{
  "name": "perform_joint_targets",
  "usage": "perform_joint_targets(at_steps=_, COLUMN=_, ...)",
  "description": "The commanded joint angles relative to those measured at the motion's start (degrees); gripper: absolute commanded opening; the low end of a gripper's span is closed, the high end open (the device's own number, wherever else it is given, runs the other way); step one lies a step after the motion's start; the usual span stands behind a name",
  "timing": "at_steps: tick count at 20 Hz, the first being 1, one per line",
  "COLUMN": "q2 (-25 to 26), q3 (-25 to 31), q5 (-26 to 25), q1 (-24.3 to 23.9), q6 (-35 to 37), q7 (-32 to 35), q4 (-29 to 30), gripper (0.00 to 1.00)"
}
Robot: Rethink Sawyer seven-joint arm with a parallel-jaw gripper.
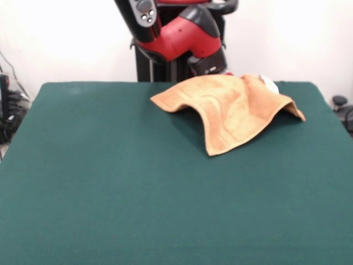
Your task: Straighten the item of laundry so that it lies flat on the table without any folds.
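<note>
Surroundings: the worktop (110, 210) is bare green cloth around the towel; dark cables and equipment stand off its left edge (10, 110), and a small dark object is off the right edge (339, 102).
In the way: the red and black arm (185, 36) hangs just behind the towel's raised far part.
Towel place: the towel (229, 107) is at the far right part of the worktop, near the robot's pedestal.
Towel shape: it is lifted like a tent, with folds; one corner lies left, one corner hangs toward the camera, one reaches right.
Long axis: roughly left to right across the picture.
Tag: a small white piece (269, 83) shows at the far edge.
Fingers: hidden behind the towel, I cannot tell if they are released or clenched.
</note>
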Motion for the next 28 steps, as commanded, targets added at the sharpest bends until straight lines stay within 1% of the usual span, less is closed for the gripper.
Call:
perform_joint_targets(at_steps=1, q2=-1.5, q3=-2.39, q5=1.57, q1=0.39, q6=0.11, q7=17.14, q4=1.75, gripper=1.0)
perform_joint_targets(at_steps=5, q2=-0.74, q3=-3.14, q5=2.22, q1=0.97, q6=0.9, q7=17.02, q4=1.21, gripper=1.0)
perform_joint_targets(at_steps=14, q2=-1.81, q3=-3.67, q5=1.88, q1=0.21, q6=2.79, q7=16.81, q4=2.75, gripper=1.0)
perform_joint_targets(at_steps=19, q2=-1.49, q3=-3.92, q5=1.87, q1=-0.01, q6=3.13, q7=16.79, q4=2.37, gripper=1.0)
perform_joint_targets(at_steps=23, q2=-0.92, q3=-4.36, q5=2.48, q1=0.89, q6=2.36, q7=16.93, q4=2.28, gripper=1.0)
perform_joint_targets(at_steps=28, q2=-1.05, q3=-5.14, q5=3.77, q1=1.87, q6=3.71, q7=16.92, q4=2.19, gripper=1.0)
